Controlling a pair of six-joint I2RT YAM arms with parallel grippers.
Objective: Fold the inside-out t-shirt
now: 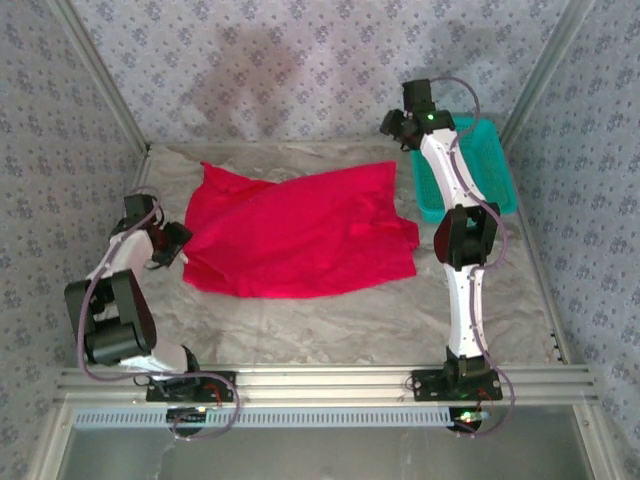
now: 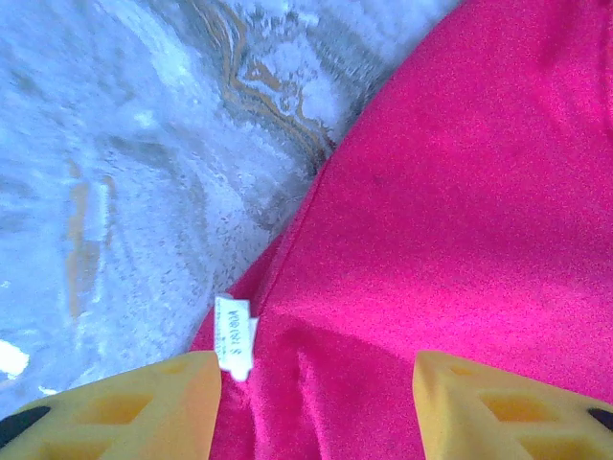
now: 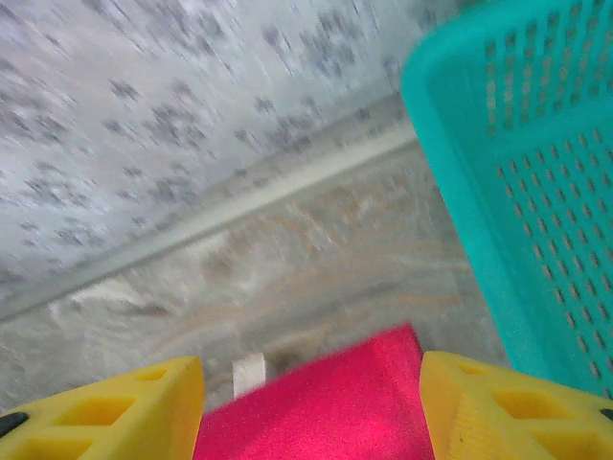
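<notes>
Inside-out t-shirt [image 1: 300, 235], bright red, lies spread and wrinkled on the marbled tabletop [image 1: 330, 320]. The left gripper [image 1: 178, 243] sits at the shirt's left edge, with its yellow fingers [image 2: 144, 412] apart. They straddle the cloth beside the small white tag [image 2: 235, 335] without pinching it. The right gripper [image 1: 395, 128] hangs by the shirt's far right corner, fingers apart and holding nothing. A teal mesh basket [image 1: 495, 165] stands just right of the shirt.

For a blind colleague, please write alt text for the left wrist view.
A bright red t-shirt fills the right, its small white tag beside one of two spread yellow fingers at the bottom; marbled grey table on the left.
</notes>
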